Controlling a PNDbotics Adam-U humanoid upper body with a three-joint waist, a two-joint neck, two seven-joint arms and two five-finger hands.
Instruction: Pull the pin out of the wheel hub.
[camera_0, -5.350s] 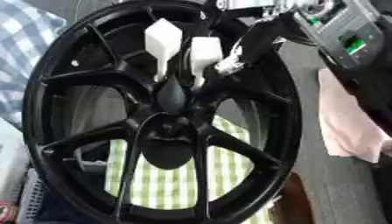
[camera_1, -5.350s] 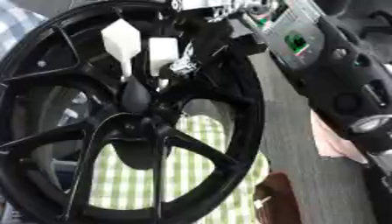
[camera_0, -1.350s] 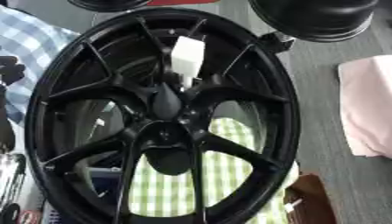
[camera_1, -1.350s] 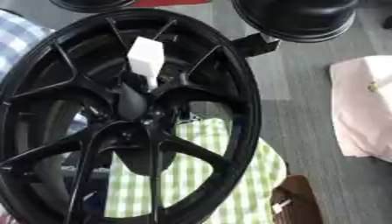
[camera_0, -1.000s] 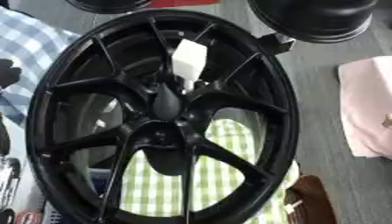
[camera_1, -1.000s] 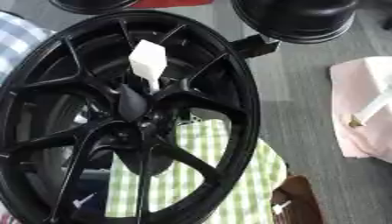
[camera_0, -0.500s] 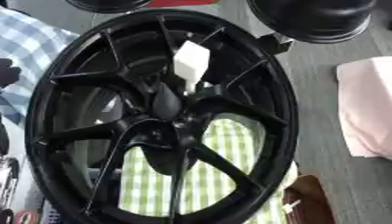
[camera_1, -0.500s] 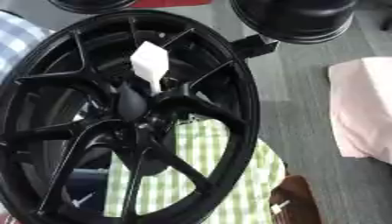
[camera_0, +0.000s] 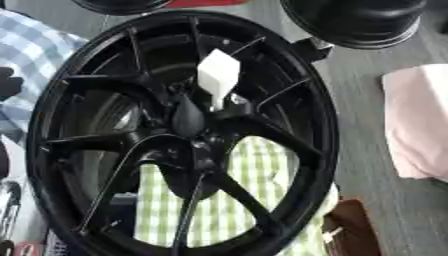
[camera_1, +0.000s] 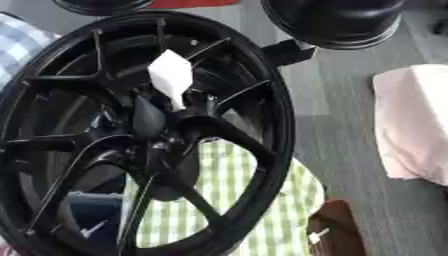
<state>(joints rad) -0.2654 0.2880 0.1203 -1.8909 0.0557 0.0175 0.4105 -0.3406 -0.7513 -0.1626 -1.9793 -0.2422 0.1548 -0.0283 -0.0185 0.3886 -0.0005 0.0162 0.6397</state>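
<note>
Blue-and-white checked cloth (camera_0: 35, 60) is seen at the far left, partly hidden behind the rim. A dark shape (camera_0: 9, 82) shows at the left edge beside it; what it is cannot be told. The black wheel (camera_0: 324, 125) fills most of both views, stood up and tilted, with thin paired spokes running from the rim into the hub (camera_0: 188, 120). A white pin (camera_0: 217, 77) is seen seated just above the hub centre: a blocky white head on top, a thinner white stem below it going down into the hub between two spokes. The pin is not out yet; nothing is touching it. Green-and-white checked cloth (camera_0: 254, 170) is visible through the lower spoke gaps and past the lower right of the rim. A blue object (camera_1: 87, 210) is glimpsed through the lower left gaps in the right eye view. Above, two more black round parts are cut off by the top edge, a small one (camera_0: 122, 5) upper left and a larger one (camera_0: 359, 20) upper right, the larger one just beside the rim. A brown object (camera_0: 354, 230) lies near the lower right of the wheel. A pink cloth (camera_0: 420, 130) lies at the far right on the grey bench (camera_0: 367, 90), well apart from the wheel. Neither hand is in view, so the state of the fingers cannot be told.
</note>
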